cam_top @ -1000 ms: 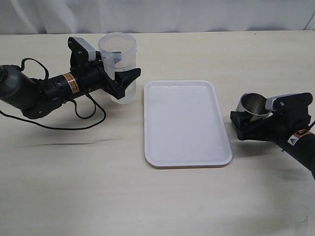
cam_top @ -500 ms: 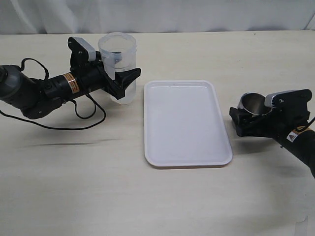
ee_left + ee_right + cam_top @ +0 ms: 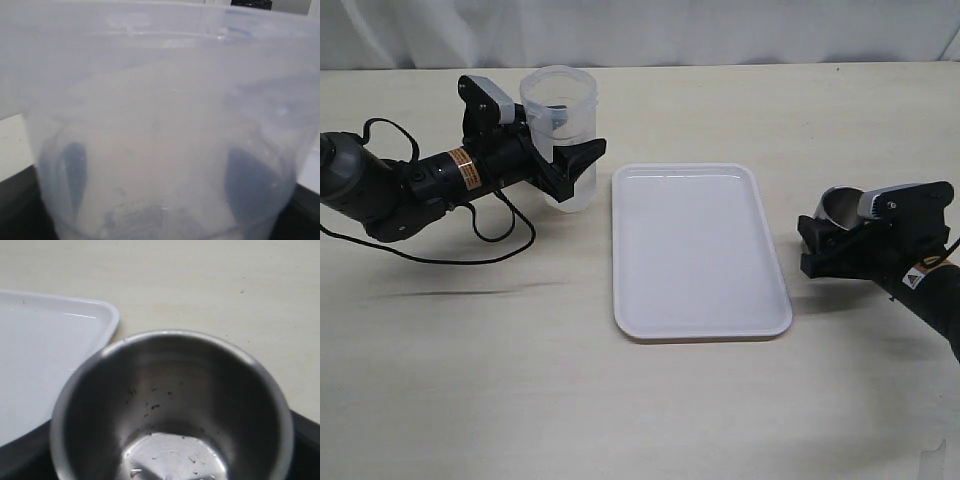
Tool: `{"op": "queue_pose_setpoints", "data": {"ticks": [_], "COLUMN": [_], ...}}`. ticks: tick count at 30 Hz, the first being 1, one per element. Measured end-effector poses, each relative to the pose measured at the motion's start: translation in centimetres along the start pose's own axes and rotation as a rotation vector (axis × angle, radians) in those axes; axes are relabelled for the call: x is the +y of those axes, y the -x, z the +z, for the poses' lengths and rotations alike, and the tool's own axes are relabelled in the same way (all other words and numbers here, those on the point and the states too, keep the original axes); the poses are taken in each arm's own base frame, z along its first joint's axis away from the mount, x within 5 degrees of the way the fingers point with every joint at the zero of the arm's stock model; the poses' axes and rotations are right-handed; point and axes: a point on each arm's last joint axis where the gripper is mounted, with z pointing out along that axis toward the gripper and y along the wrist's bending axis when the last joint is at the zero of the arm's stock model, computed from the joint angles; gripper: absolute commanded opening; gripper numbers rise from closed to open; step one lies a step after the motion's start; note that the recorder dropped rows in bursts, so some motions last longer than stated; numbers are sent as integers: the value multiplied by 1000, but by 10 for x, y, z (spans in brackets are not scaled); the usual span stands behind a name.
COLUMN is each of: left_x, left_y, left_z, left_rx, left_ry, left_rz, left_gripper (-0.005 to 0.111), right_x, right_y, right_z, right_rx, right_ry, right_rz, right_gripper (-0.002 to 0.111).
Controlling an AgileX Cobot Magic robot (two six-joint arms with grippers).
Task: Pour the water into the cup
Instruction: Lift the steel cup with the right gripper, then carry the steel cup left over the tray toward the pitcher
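The translucent plastic beaker [image 3: 560, 125] stands upright, left of the tray's far corner. My left gripper [image 3: 575, 170] is shut on its lower part. In the left wrist view the beaker [image 3: 160, 100] fills the frame and my dark fingers [image 3: 247, 182] show through its wall. The water is a faint trace at the beaker's bottom [image 3: 142, 220]. My right gripper [image 3: 825, 240] is shut on the steel cup [image 3: 840, 205], tilted, right of the tray. The cup [image 3: 170, 400] holds only droplets on its bottom.
A white tray [image 3: 700, 250] lies in the middle of the table between the two arms; its corner shows in the right wrist view [image 3: 55, 335]. A black cable [image 3: 500, 235] loops on the table by the left arm.
My right gripper has closed on the cup, and the cup's tilt has changed. The left arm and the beaker have not moved.
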Motion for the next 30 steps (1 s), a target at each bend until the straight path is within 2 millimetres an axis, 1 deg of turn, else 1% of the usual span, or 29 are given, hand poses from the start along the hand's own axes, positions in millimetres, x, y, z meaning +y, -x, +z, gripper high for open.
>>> {"op": "queue_pose_setpoints", "data": {"ticks": [2, 7, 9, 11, 18, 20, 27, 30], "left_x": [0, 0, 0, 0, 0, 0, 0, 0], "left_y": [0, 0, 0, 0, 0, 0, 0, 0], "left_z": [0, 0, 0, 0, 0, 0, 0, 0], "left_rx": [0, 0, 0, 0, 0, 2, 2, 2], "left_ry": [0, 0, 0, 0, 0, 1, 1, 1], "left_rz": [0, 0, 0, 0, 0, 0, 0, 0], "left_gripper": [0, 0, 0, 0, 0, 0, 0, 0], "right_x": [0, 0, 0, 1, 5, 6, 10, 12], "right_y": [0, 0, 0, 0, 0, 4, 34, 43], "right_z": [0, 0, 0, 0, 0, -1, -9, -8], "right_rx": [0, 0, 0, 0, 0, -11, -111, -119], "right_ry": [1, 4, 4, 8, 50, 66, 116, 156], "right_rz": [0, -2, 6, 13, -3, -15, -12, -8], "right_gripper": [38, 26, 18, 4, 4, 4, 4, 4]}}
